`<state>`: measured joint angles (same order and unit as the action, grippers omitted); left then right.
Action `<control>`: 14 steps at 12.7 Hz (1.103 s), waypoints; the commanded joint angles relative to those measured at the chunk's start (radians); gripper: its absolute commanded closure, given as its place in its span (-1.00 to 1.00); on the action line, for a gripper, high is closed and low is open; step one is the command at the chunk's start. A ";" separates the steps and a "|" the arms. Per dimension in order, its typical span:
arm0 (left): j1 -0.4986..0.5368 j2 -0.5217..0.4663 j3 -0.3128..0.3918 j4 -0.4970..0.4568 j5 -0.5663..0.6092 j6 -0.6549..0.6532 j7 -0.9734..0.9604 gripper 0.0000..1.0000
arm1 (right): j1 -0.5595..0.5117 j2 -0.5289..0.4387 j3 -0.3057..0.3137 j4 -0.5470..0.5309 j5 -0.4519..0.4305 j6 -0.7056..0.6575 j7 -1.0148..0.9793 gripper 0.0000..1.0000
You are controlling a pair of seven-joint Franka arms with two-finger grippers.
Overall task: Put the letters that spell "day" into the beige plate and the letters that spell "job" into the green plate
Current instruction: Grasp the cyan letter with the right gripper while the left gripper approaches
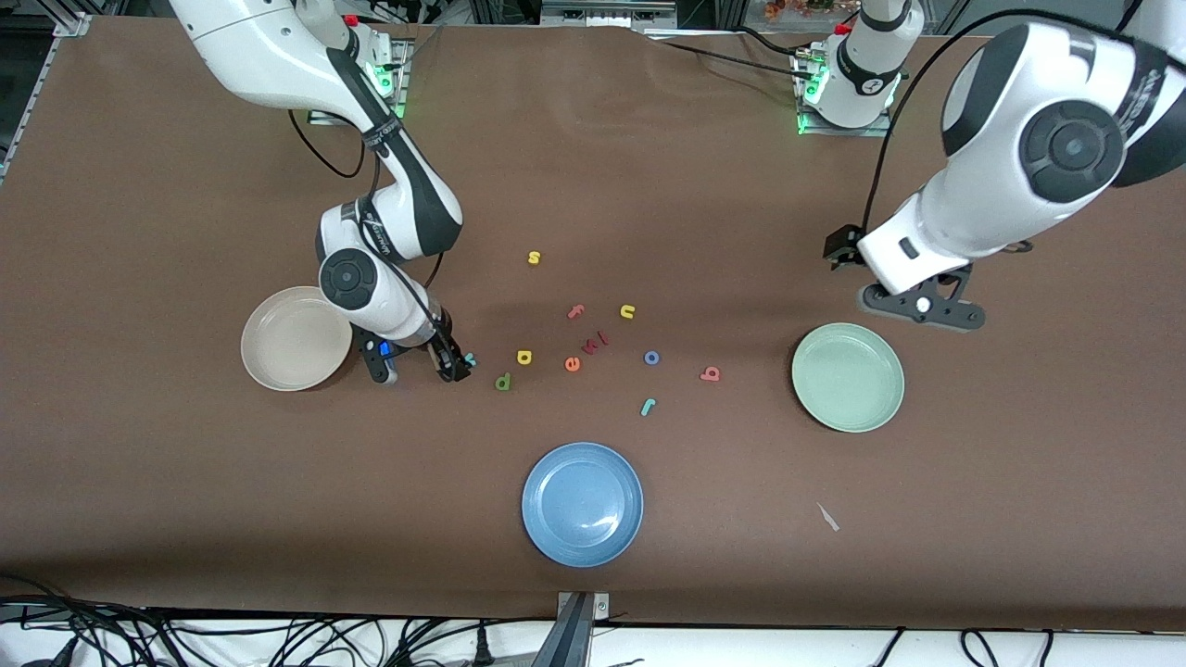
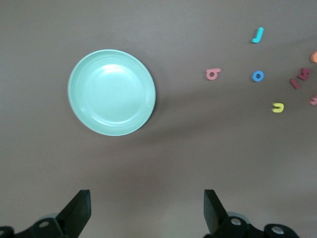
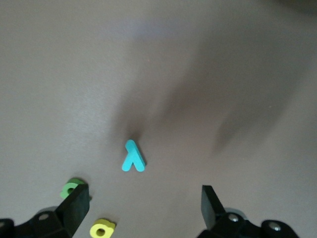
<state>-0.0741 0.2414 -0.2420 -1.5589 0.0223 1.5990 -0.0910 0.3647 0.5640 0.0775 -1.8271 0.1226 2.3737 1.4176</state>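
The teal y [image 3: 133, 157] lies on the brown table just ahead of my right gripper [image 3: 143, 208], which is open and low over the table with nothing between its fingers. In the front view this gripper [image 1: 452, 363] sits between the beige plate [image 1: 295, 350] and the y [image 1: 470, 358]. The green d [image 1: 503, 382] and yellow a [image 1: 524, 357] lie beside it. The blue o [image 1: 651, 358], pink b [image 1: 710, 374] and teal j [image 1: 648, 406] lie toward the green plate [image 1: 848, 377]. My left gripper [image 1: 922, 308] hangs open and empty over the table beside that plate [image 2: 111, 92].
A blue plate [image 1: 582, 503] lies nearer the front camera than the letters. Other letters are scattered mid-table: yellow s [image 1: 534, 257], pink f [image 1: 575, 312], yellow u [image 1: 627, 311], orange e [image 1: 572, 364] and dark red pieces [image 1: 596, 343]. A small white scrap [image 1: 827, 517] lies nearer the front edge.
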 commanded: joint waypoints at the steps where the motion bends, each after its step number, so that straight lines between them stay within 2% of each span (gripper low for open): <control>1: -0.036 0.079 -0.005 0.065 -0.018 0.030 -0.016 -1.00 | 0.008 0.029 0.001 -0.006 0.005 0.042 0.011 -0.99; 7: -0.122 0.193 -0.005 0.066 -0.021 0.200 -0.244 -1.00 | 0.005 0.096 -0.005 0.012 -0.054 0.111 0.012 -0.99; 10: -0.167 0.297 -0.003 0.068 -0.016 0.333 -0.428 -1.00 | 0.006 0.117 -0.005 0.026 -0.083 0.125 0.015 -0.96; 11: -0.171 0.341 -0.003 0.068 -0.015 0.401 -0.478 -1.00 | 0.011 0.126 -0.005 0.029 -0.083 0.137 0.018 -0.89; 14: -0.220 0.424 0.001 0.068 -0.015 0.521 -0.559 -1.00 | 0.013 0.131 -0.005 0.038 -0.083 0.137 0.017 -0.48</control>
<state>-0.2542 0.6147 -0.2511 -1.5294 0.0218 2.0874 -0.5892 0.3726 0.6744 0.0718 -1.8161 0.0601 2.5046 1.4175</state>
